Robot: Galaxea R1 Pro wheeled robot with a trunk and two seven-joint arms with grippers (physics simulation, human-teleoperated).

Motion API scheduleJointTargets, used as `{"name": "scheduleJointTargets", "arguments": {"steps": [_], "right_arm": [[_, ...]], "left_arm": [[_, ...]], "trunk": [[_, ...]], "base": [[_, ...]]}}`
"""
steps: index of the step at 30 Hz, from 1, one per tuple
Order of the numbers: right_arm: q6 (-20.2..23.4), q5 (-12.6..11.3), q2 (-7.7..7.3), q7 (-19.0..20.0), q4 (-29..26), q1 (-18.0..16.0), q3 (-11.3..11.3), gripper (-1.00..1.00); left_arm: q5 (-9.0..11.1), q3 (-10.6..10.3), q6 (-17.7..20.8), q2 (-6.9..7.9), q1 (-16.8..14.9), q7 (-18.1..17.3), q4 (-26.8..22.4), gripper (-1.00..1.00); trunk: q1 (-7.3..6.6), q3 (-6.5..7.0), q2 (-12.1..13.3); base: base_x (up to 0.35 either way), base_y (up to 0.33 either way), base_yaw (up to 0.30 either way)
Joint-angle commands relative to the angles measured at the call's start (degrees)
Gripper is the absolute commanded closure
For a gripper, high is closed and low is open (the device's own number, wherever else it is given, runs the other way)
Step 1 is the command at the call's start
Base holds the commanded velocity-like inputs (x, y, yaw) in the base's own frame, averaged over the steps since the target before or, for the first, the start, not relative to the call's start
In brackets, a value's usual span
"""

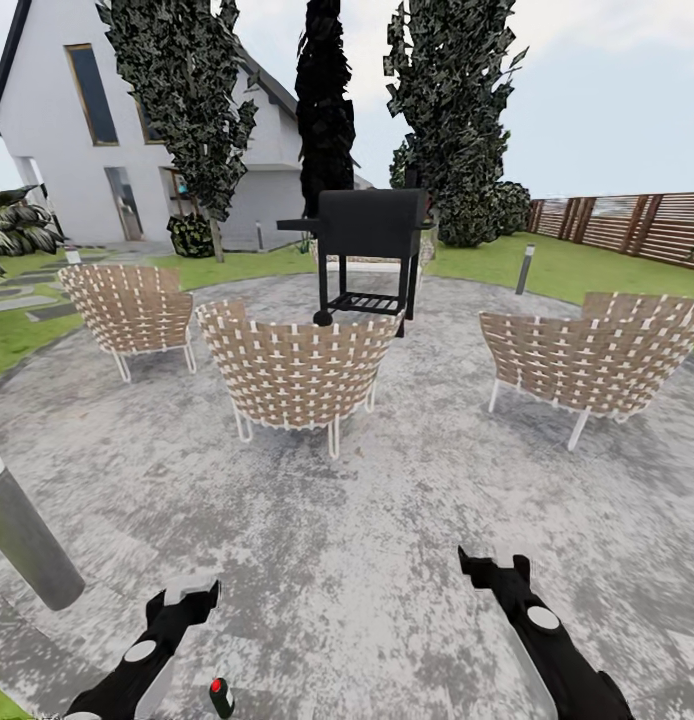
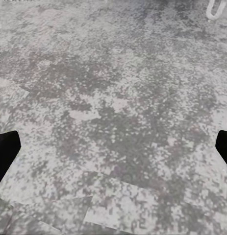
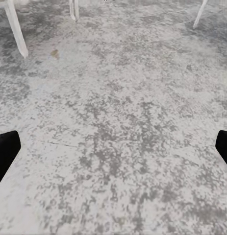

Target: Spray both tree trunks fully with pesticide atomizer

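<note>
A small dark bottle with a red cap [image 1: 220, 696], apparently the pesticide atomizer, stands on the grey paving at the bottom of the head view, just right of my left arm. My left gripper [image 1: 184, 598] hovers open a little beyond it. My right gripper [image 1: 495, 568] is open too, further right over bare paving. In the left wrist view the left gripper [image 2: 113, 147] has its black fingertips [image 2: 5, 149] wide apart above the paving. The right gripper [image 3: 113, 147] looks the same, with nothing between its fingertips [image 3: 6, 147]. The trees and their trunks are in view.
Three woven chairs [image 1: 295, 372] [image 1: 129, 312] [image 1: 587, 358] ring the round paved patch, with a black grill [image 1: 367, 240] behind them. A grey lamp post [image 1: 25, 545] leans close at my left. Dark cypress-like trees, a white house, lawn and a slat fence [image 1: 637, 225] lie beyond.
</note>
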Motion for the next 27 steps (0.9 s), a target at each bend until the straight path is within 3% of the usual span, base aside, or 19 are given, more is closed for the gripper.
{"name": "scheduleJointTargets", "arguments": {"steps": [1, 13, 27], "right_arm": [[-0.07, 0.01, 0.00, -0.03, 0.02, -0.02, -0.04, -1.00], [-0.06, 0.11, -0.02, -0.09, 0.29, -0.03, 0.00, -1.00], [-0.05, 0.11, -0.22, -0.05, 0.23, -0.03, -0.04, -1.00]], "left_arm": [[0.47, -0.09, -0.16, 0.04, -0.05, 0.07, 0.04, -1.00], [0.48, -0.10, 0.00, -0.05, -0.14, 0.10, 0.00, -1.00], [0.02, -0.49, 0.07, -0.15, -0.32, -0.15, 0.62, -1.00]], "trunk": [[0.00, -0.05, -0.02], [0.00, -0.21, -0.02], [3.07, -2.73, -5.64]], "base": [[0.090, -0.047, 0.246], [0.016, -0.008, 0.207], [0.000, 0.000, 0.006]]}}
